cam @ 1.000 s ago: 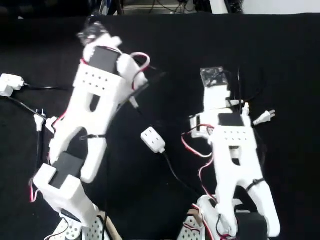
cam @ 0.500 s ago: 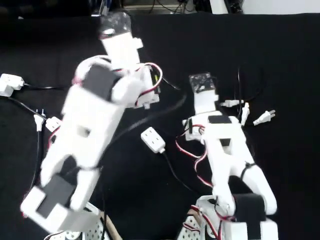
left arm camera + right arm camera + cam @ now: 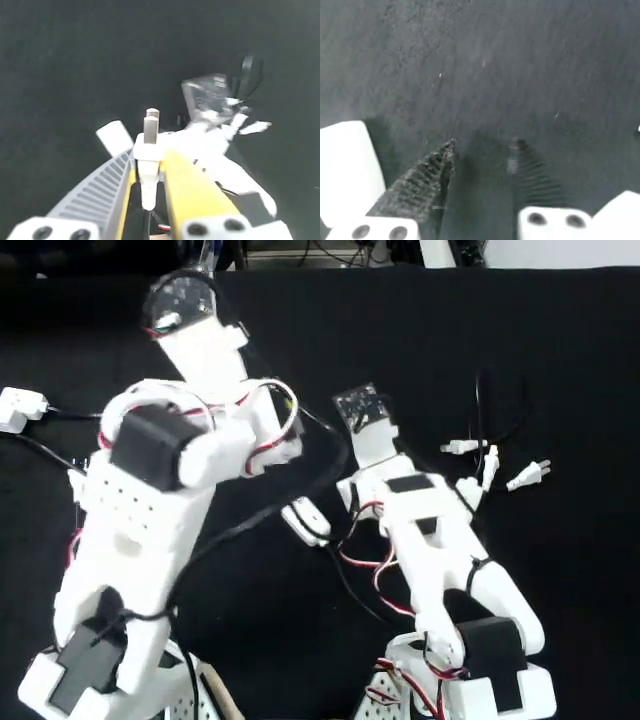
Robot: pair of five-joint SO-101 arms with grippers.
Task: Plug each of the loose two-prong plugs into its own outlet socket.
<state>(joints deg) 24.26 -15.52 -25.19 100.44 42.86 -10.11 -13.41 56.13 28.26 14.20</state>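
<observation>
Left wrist view: left gripper point(image 3: 146, 159) clamped on a white plastic two-prong plug point(image 3: 148, 142), its metal prongs pointing away from the jaws. A white rectangular outlet block point(image 3: 114, 136) lies just beyond, off to one side and apart from the prongs. Right gripper point(image 3: 484, 146) partly open and empty over the black cloth-covered table point(image 3: 520, 60). Well apart from either gripper, another white two-prong plug point(image 3: 528, 475) lies loose. Judged: one plug seated already, in the outlet at the left edge; the other insertions are left to do

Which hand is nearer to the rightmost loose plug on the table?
Right. The right hand is left of the rightmost plug; the left hand, gripping another plug, is farther left.
</observation>
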